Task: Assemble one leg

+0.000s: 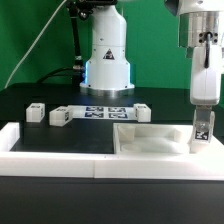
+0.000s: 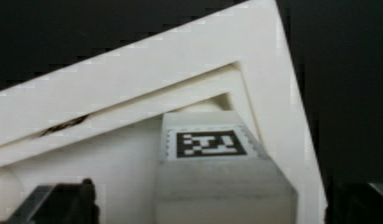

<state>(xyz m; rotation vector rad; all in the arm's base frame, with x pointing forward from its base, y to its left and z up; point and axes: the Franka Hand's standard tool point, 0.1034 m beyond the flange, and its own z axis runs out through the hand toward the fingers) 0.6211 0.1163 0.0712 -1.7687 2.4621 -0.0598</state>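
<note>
Claw (image 1: 203, 112) hangs over the corner of the white tabletop slab (image 1: 150, 140) and is clenched on one leg (image 1: 203, 128), gripped by its upper part; the tagged lower end stands upright below the fingers, at or just above the slab's corner. Whether the foot is seated, I cannot tell.

Wrist view: the tag face of the leg (image 2: 211, 145) sits directly below the claw (image 2: 214, 205), between the two dark fingertips (image 2: 63, 203), with the slab's corner rim (image 2: 259, 60) running in a wedge beyond it.

Handling, as judged: the leg looks like rigid moulded plastic, light, not fragile. Smooth flat faces could slip or twist in the pads if pushed or turned against resistance. Best hold is across two opposite flat faces near the upper end, leaving the lower end free to enter the slab; the present grip looks like that.

Count:
- Legs: four seen. One in the claw; three loose (image 1: 60, 116) (image 1: 142, 112) on the black counter (image 1: 60, 140), well away from the claw toward the robot base (image 1: 107, 60): (image 1: 36, 113).
- Tabletop slab: one.
- Marker board (image 1: 105, 111): one, flat on the counter among the loose legs.
- White frame rail (image 1: 60, 152) edging the counter: one.
</note>
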